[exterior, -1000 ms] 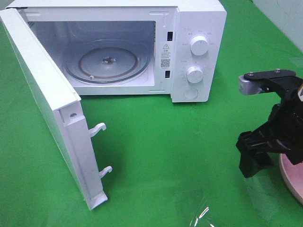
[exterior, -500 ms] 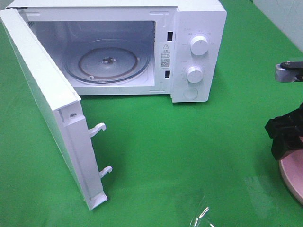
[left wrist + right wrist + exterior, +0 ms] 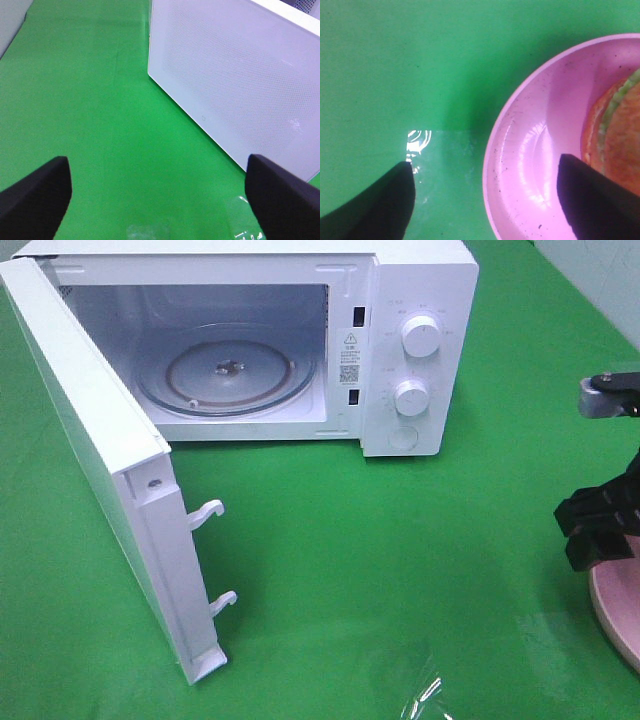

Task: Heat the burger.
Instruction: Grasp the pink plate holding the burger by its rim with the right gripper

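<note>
The burger (image 3: 620, 135) lies on a round pink plate (image 3: 530, 150), cut off at the edge of the right wrist view; its brown bun and green lettuce show. My right gripper (image 3: 485, 200) is open and straddles the plate's rim, with one finger over the green cloth and the other over the plate's inside, beside the burger. In the exterior high view this gripper (image 3: 600, 530) hangs at the far right above the plate (image 3: 620, 610), and the burger is out of frame. My left gripper (image 3: 160, 200) is open and empty, facing the outside of the microwave door (image 3: 240, 75).
A white microwave (image 3: 420, 300) stands at the back with its door (image 3: 100, 460) swung wide open to the left. Its glass turntable (image 3: 225, 370) is bare. Green cloth covers the table; a patch of clear tape (image 3: 425, 695) glints near the front.
My right arm has moved to the right, over the pink plate at the view's edge. The microwave and its door have not moved.
</note>
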Motion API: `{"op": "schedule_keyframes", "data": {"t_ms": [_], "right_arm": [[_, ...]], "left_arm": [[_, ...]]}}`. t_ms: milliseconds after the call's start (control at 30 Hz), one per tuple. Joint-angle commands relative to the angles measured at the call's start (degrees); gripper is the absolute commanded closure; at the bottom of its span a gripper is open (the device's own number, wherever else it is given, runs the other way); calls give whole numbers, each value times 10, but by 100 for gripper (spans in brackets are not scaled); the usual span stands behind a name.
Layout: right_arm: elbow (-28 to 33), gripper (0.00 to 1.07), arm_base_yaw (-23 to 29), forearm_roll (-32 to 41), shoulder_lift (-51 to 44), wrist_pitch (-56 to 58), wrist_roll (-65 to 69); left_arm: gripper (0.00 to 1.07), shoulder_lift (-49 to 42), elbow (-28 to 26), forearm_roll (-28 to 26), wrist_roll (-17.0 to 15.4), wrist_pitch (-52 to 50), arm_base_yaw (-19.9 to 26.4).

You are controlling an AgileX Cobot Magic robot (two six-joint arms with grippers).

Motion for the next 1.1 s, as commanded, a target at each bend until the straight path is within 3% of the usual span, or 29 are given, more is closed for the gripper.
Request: {"op": "schedule_keyframes", "data": {"t_ms": [33,300,900,1100], "right_arm": [[22,31,-2,-12,37,-25,14],[30,31,-15,-39,125,-95,60],[30,32,-28,-54,199,-136,81],[30,37,-28,-54,199,-135,92]], "left_arm": [[21,-8,2,-5,-1,-5,1],[21,-8,2,-5,-1,-5,1],[21,-8,2,-5,-1,-5,1],[21,-8,2,-5,-1,-5,1]]}}
